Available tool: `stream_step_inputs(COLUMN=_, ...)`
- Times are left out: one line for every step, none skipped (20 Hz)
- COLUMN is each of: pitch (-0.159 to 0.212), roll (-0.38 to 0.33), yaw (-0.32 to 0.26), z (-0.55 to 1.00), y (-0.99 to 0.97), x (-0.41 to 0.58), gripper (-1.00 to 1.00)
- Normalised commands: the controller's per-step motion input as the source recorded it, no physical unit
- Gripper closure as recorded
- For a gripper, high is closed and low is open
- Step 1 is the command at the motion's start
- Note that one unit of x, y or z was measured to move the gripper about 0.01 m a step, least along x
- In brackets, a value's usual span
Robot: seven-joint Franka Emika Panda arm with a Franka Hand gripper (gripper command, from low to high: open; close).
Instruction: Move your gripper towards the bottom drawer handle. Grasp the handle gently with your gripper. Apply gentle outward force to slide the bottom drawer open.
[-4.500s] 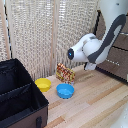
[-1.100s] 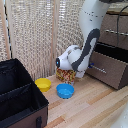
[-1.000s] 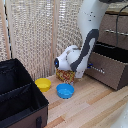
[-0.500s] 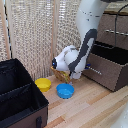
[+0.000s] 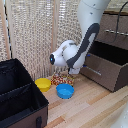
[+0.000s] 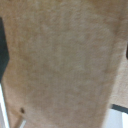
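Behind everything we see a pale woven reed screen [image 5: 35,30], its panels divided by light wooden uprights, running across the back of the exterior view. Under it lies a light wooden plank floor [image 5: 95,107] with visible board seams, evenly lit with only soft shadows. At the exterior view's left stands a black fabric case [image 5: 17,95], open at the top. Near the foot of the screen a yellow bowl [image 5: 43,84] and a blue bowl [image 5: 64,90] sit on the floor, just beside each other. At the exterior view's right we see a dark brown chest of drawers [image 5: 116,27]. The wrist view gives us only a blurred tan surface [image 6: 62,60].
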Motion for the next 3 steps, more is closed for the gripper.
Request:
stream_step_inputs(pitch=0.114, roll=0.141, yaw=-0.132, z=0.04, y=0.41, x=0.357, gripper=-1.0)
stream_step_inputs(pitch=0.121, roll=0.156, yaw=-0.132, z=0.05, y=0.43, x=0.377, gripper=-1.0)
stream_step_inputs(pitch=0.137, roll=0.229, yaw=-0.109, z=0.07, y=0.41, x=0.334, gripper=-1.0)
